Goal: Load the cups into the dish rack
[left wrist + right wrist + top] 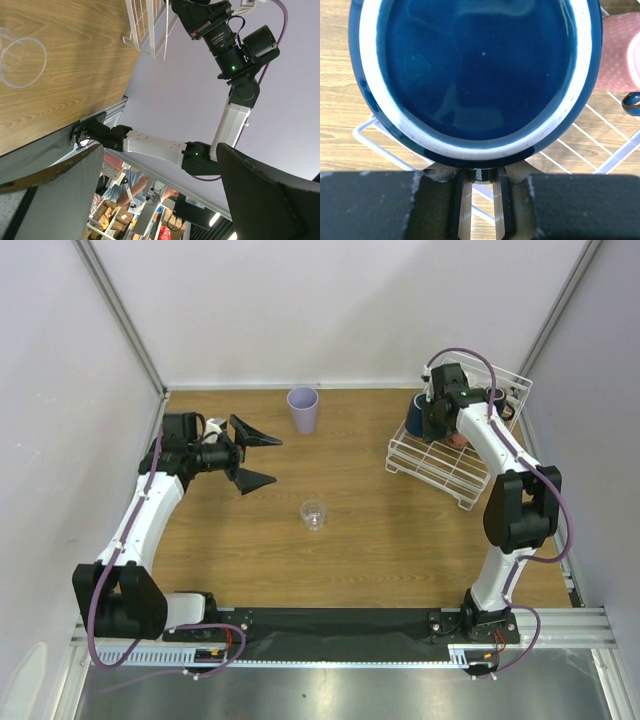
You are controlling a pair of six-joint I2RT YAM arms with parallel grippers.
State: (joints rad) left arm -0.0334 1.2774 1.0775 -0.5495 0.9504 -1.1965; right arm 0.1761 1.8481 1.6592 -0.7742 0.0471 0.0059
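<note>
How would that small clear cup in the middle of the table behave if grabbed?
The clear cup looks thin-walled, so probably light and easy to crush or crack. Its smooth sides may be slippery. Standing upright on the wooden table, it could slide or tip if nudged.

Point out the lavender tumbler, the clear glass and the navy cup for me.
lavender tumbler (303, 412): top external view, on its outer wall.
clear glass (314, 515): top external view, within its open mouth.
navy cup (475, 70): right wrist view, on its glazed inside bottom.
</note>
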